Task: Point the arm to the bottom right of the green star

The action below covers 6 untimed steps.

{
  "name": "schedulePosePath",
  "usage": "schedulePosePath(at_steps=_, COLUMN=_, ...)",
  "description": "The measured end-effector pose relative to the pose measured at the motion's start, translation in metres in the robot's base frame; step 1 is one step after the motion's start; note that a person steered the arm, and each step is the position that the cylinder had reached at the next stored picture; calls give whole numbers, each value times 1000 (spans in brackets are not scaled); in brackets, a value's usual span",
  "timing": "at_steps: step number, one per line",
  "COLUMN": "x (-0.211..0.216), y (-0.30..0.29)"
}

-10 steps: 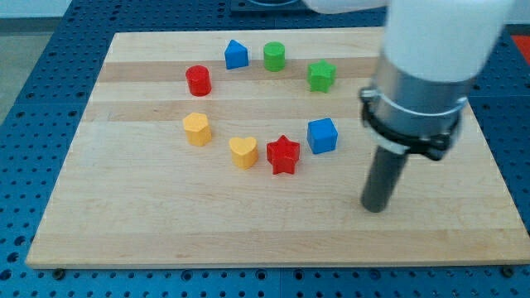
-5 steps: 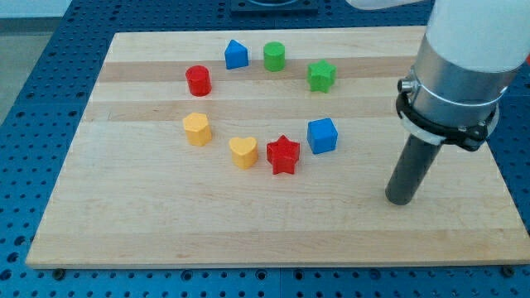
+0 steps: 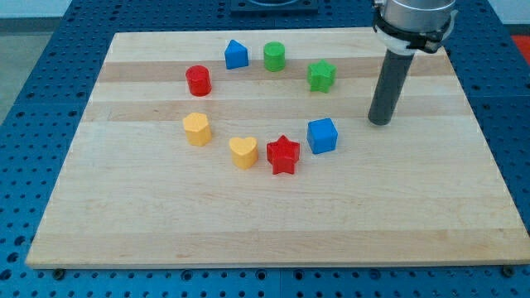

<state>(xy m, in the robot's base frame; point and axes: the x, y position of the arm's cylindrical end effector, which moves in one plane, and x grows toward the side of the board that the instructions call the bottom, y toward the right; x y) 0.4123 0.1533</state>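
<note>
Camera view: no readable writing or labels on anything. My tip (image 3: pixel 380 122) sits on the worktop (image 3: pixel 273 223) below and to the view's right of the green star (image 3: pixel 322 76), apart from it, with the blue cube (image 3: pixel 322 135) near on its left. No hand on this arm, just the rod. Green star lies near the worktop's top edge. Open wood to the tip's right and across the bottom.

Bright even overhead light, sharp focus, soft short shadows under blocks, no glare
</note>
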Motion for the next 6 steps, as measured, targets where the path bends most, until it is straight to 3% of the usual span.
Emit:
schedulePosePath(at_steps=4, x=7, y=-42)
schedulePosePath(at_steps=6, x=-44, y=-59)
